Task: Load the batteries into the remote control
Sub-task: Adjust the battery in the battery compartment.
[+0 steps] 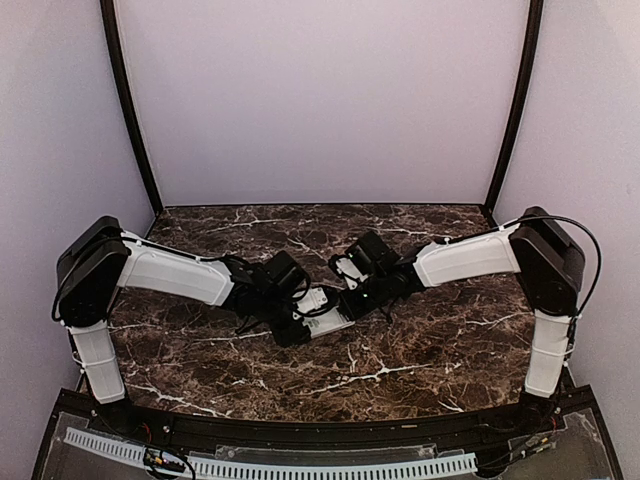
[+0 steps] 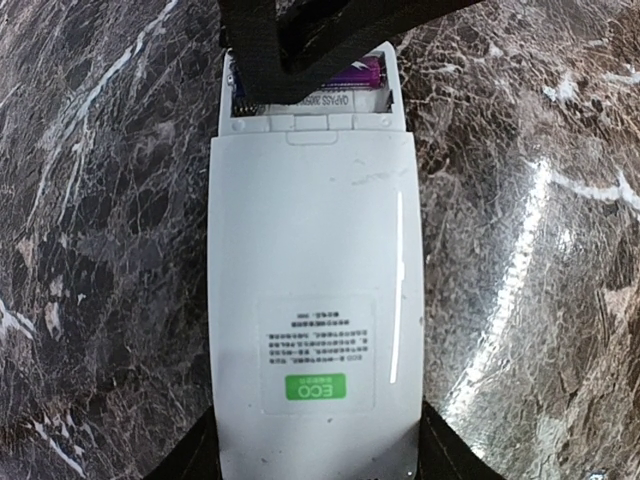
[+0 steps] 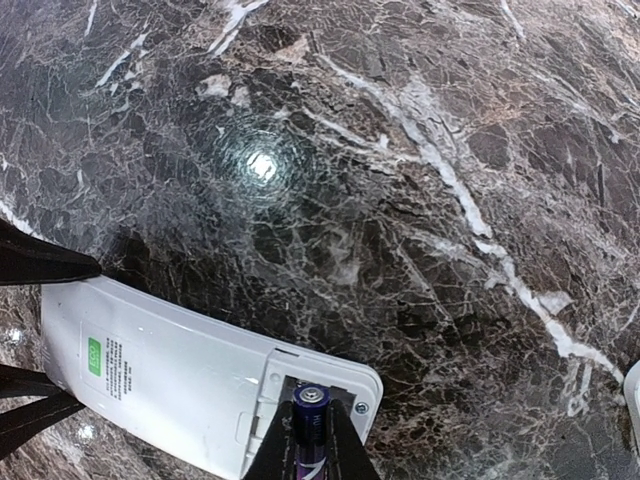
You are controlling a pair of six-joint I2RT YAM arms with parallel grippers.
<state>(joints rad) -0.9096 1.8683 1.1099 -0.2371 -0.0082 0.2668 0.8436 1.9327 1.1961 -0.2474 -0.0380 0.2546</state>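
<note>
The white remote control (image 2: 312, 300) lies back side up on the marble table, with a green ECO sticker (image 2: 316, 386) facing up. My left gripper (image 2: 318, 455) is shut on its lower end, one finger on each long side. Its battery compartment (image 3: 322, 385) at the other end is open. My right gripper (image 3: 311, 415) is shut on a purple battery (image 3: 311, 402) and holds it end-first in the compartment. In the left wrist view, purple (image 2: 352, 78) shows in the compartment under the right fingers. In the top view both grippers meet over the remote (image 1: 326, 312) at mid-table.
A small flat white piece (image 3: 633, 400) lies at the right edge of the right wrist view, apart from the remote. The dark marble table (image 1: 400, 350) is walled by pale panels on the left, back and right.
</note>
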